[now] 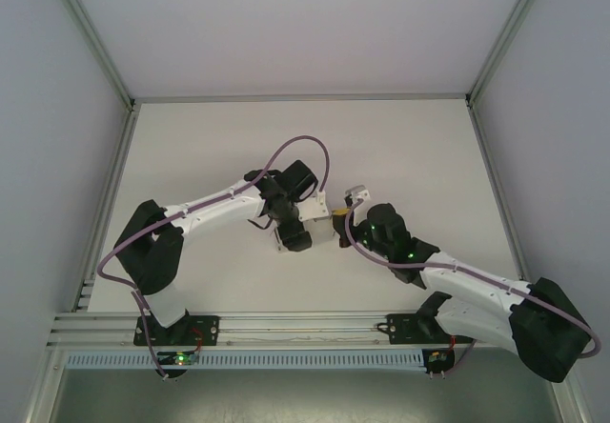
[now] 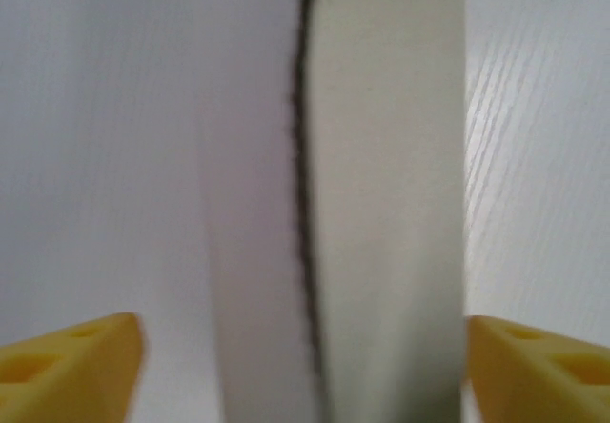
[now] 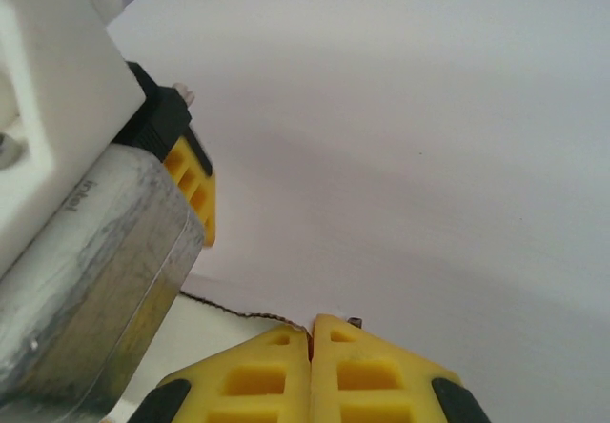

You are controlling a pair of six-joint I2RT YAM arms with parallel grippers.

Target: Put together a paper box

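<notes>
The paper box (image 2: pixel 381 204) is plain white card, very close and blurred in the left wrist view, with a dark ragged edge running down its middle. My left gripper (image 2: pixel 305 371) stands open, one yellow fingertip (image 2: pixel 71 366) on each side of the box. In the right wrist view my right gripper (image 3: pixel 312 332) is shut, and the ragged edge of the paper box (image 3: pixel 224 342) runs in between its fingertips. From above, the left gripper (image 1: pixel 313 229) and right gripper (image 1: pixel 340 221) meet at the table's middle, with the box mostly hidden between them.
The white table (image 1: pixel 191 156) has grey enclosure walls on three sides and an aluminium rail (image 1: pixel 286 328) along the near edge. The left gripper's body (image 3: pixel 86 251) stands close at the left of the right wrist view.
</notes>
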